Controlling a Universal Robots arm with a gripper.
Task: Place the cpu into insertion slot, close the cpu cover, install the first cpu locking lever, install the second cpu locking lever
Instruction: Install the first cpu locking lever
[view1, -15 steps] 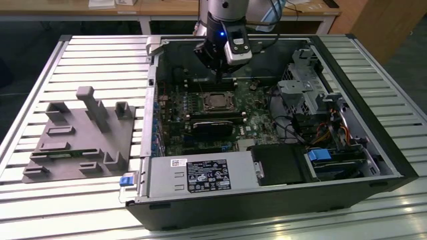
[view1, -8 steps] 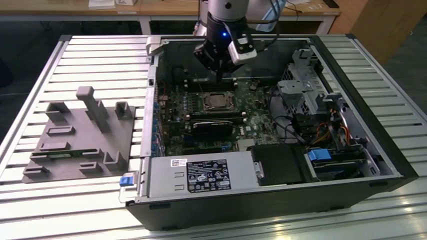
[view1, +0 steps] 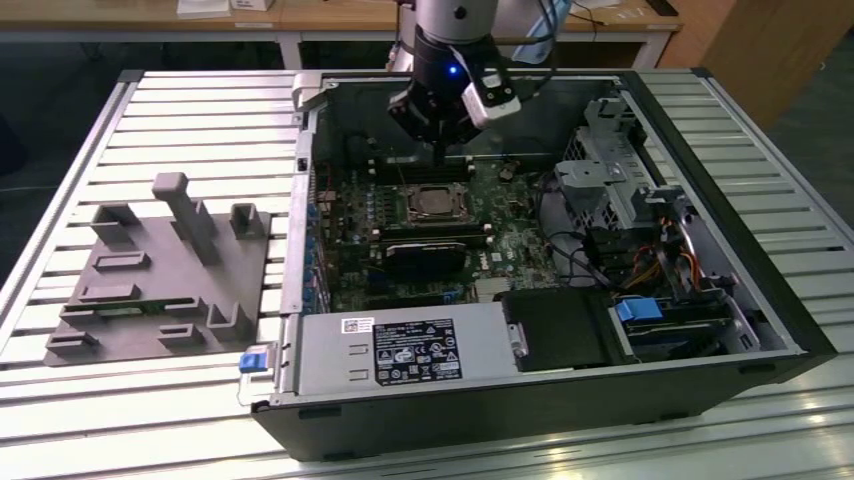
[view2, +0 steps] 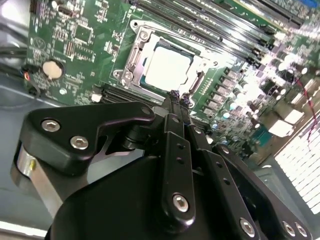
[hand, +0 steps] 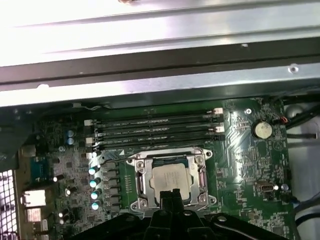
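Exterior view's left: a grey moulded plastic fixture block (view1: 160, 280) with upright posts lies on the ribbed aluminium slat table (view1: 200, 110). Beside it lies the open black sheet-metal computer case (view1: 534, 410), holding a green printed circuit motherboard (hand: 250, 160).

Mid-case: the black jointed gripper (view1: 442, 152) hangs over the board, its fingers pressed together with nothing between them, as seen in the second wrist view (view2: 176, 96).

The cpu (view1: 434, 204), a flat square chip with a smooth silvery-grey top, sits in the square metal-rimmed insertion slot (view2: 131, 64). It lies well below the fingertips. There is no contact.

The cpu cover (hand: 141, 176), a thin silvery windowed frame, lies flat around the chip.

Exterior view's right: a perforated grey steel drive cage (view1: 607, 170).
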